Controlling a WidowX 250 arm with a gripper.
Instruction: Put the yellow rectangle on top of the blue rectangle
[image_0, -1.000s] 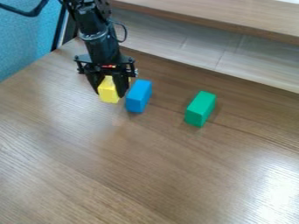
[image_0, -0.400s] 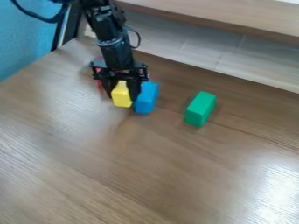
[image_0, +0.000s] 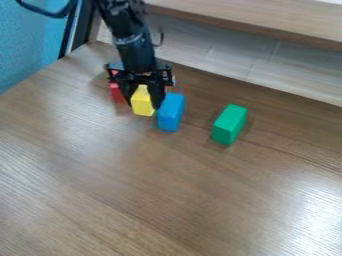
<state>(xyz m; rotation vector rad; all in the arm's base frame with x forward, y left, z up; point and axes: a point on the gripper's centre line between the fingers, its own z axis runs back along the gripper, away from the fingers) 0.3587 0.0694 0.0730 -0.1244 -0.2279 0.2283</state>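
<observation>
A brown wood-grain table (image_0: 147, 200) runs under a pale wooden ledge (image_0: 267, 25) towards twelve o'clock, with a blue partition (image_0: 30, 55) at ten. On my screen the yellow rectangle (image_0: 142, 102) sits at about eleven o'clock from the middle, and I have the gripper (image_0: 143, 104) clamped on its two sides. The blue rectangle (image_0: 170, 112) is just beside it at four o'clock; I can't tell whether they touch. Farther out that way stands the green block (image_0: 229, 125), and the red block (image_0: 116, 93) is close by at ten.

So the grasp is done, but the stacking isn't: I judge I need to lift, shift over the blue and release. The arm (image_0: 135, 47) slopes down from between eleven and twelve, gripper pointing at the table.
</observation>
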